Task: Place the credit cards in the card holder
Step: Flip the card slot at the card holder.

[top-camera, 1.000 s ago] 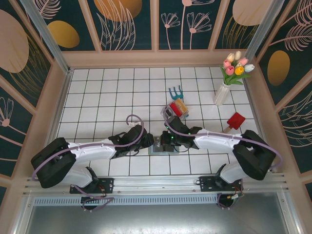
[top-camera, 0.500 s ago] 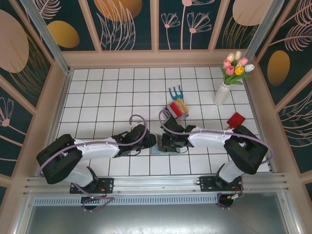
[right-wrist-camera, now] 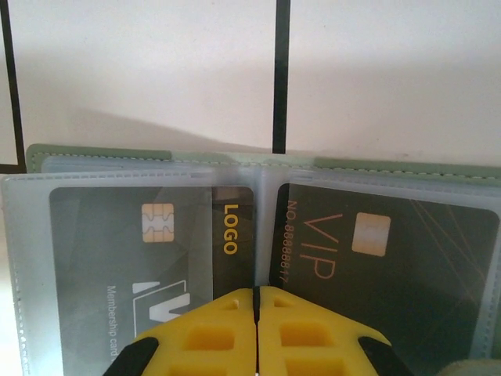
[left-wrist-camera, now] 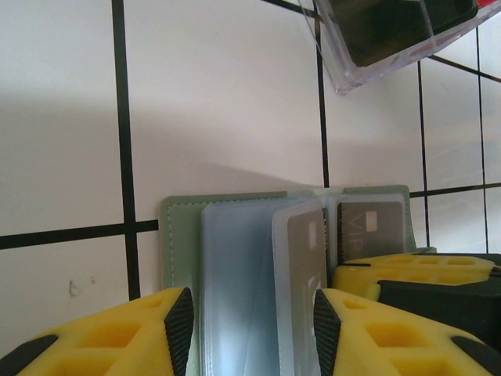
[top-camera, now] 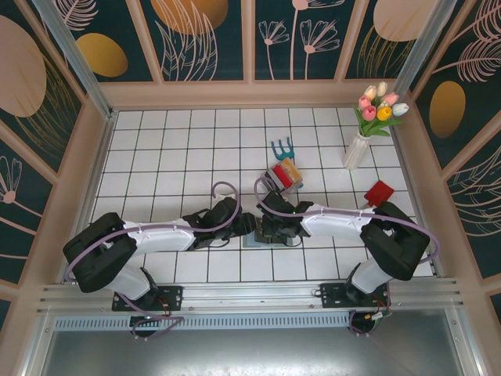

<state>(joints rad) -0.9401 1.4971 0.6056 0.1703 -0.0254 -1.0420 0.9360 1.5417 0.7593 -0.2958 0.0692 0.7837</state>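
**Card holder (top-camera: 262, 241) open and part filled, more cards to go**

On the white tiled table (top-camera: 172, 157), the card holder lies spread open with its sleeves up. It sits around the middle, toward the near edge, between the tips of the two arms. Its long axis reads as left to right, with the fold running near to far.

Just far-right of it stands a clear rack (top-camera: 286, 174) with red and orange cards upright in it, so I judge the job only partly done.

Of the credit cards (right-wrist-camera: 133, 235), two dark ones sit in clear sleeves on either side of the fold. One shows a chip and LOGO, the other is a VIP card (right-wrist-camera: 391, 251), and their long sides run along the fold.

The left gripper (left-wrist-camera: 252, 313) has its fingers well apart. The loose sleeve leaves lie between them, but no grip is evident. The right gripper (right-wrist-camera: 257, 301) has its fingers pressed tight together at the fold, with nothing seen between them.
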